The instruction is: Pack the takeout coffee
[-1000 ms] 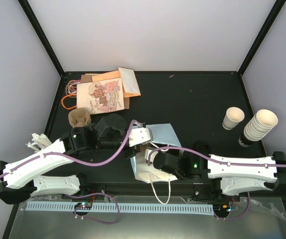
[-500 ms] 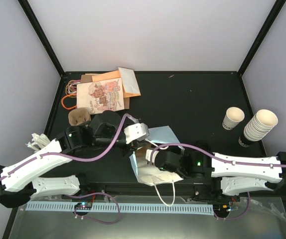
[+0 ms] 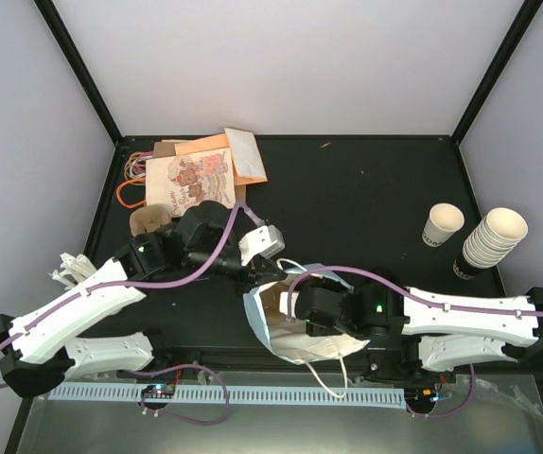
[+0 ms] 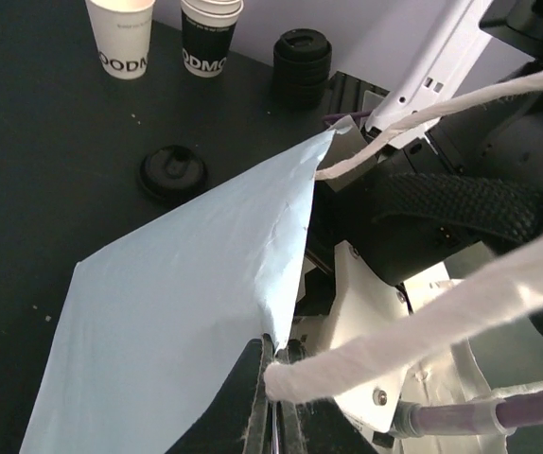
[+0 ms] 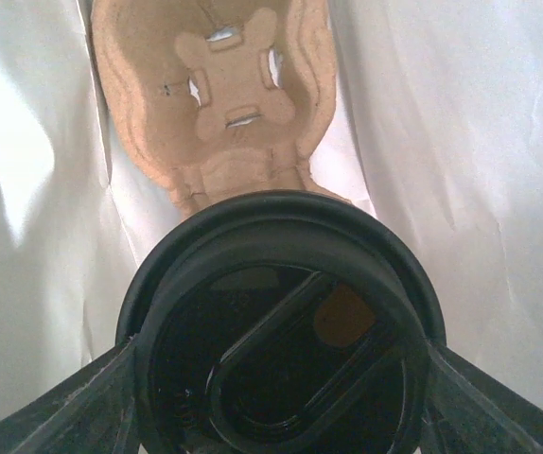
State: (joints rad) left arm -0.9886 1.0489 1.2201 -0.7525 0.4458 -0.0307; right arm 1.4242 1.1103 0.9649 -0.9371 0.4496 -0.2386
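The takeout coffee (image 5: pixel 281 350) fills the right wrist view as a black lid. My right gripper (image 5: pixel 281 383) is shut on the cup, with a finger on each side of the lid. It hangs inside the white-lined paper bag (image 5: pixel 461 142), just above a brown pulp carrier (image 5: pixel 219 85) on the bag's bottom. My left gripper (image 4: pixel 276 364) is shut on the light blue bag's (image 4: pixel 177 312) top edge beside a white rope handle (image 4: pixel 394 331). In the top view the bag (image 3: pixel 295 348) stands open at front centre between the left gripper (image 3: pixel 270 270) and the right gripper (image 3: pixel 295 307). There the arm hides the coffee.
A single cream cup (image 3: pixel 442 225) and a stack of cups (image 3: pixel 492 238) stand at the right. Printed paper bags (image 3: pixel 196 175) and another pulp carrier (image 3: pixel 148 222) lie at back left. A loose black lid (image 4: pixel 170 172) and a stack of lids (image 4: pixel 302 66) sit on the table.
My left gripper has moved right and pulled the bag's edge up, so the bag's mouth stands wider. My right gripper has shifted slightly with the coffee into the bag.
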